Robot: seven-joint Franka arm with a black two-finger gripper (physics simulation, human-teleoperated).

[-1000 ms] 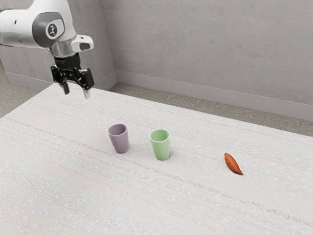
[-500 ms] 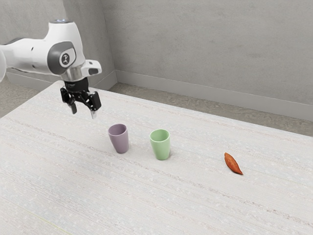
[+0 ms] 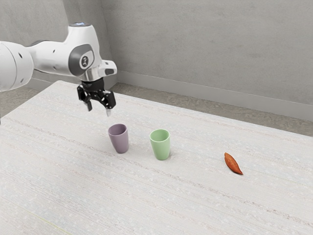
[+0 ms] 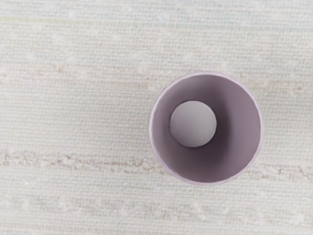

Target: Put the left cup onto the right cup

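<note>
- Above the table [image 3: 58,196], my gripper [image 3: 99,109] hangs in the air with its jaws spread moderately apart and nothing between them; it is empty.
- The step in hand, as I judge it, is the approach to the purple cup [image 3: 119,138], the left one of the pair, which has to end up on the green cup [image 3: 160,144].
- The purple cup stands upright on the table, below the gripper and a little off to one side of it, clearly apart from the jaws. From the side camera it sits lower and toward the exterior view's right of the fingertips.
- From the hand camera I look straight down into the purple cup [image 4: 193,124]: its round floor and full rim show, so the hand is nearly over it, though not centred.
- To do this well I would first bring the rim squarely under the hand, then descend so that one jaw goes inside the wall and the other outside, or both straddle the body if the opening allows.
- I would come down slowly: a thin-walled cup tips if a jaw clips the rim.
- The green cup stands just beside the purple one, on its far side from the gripper, and an orange tapered object [image 3: 233,163] lies well beyond that.
</note>
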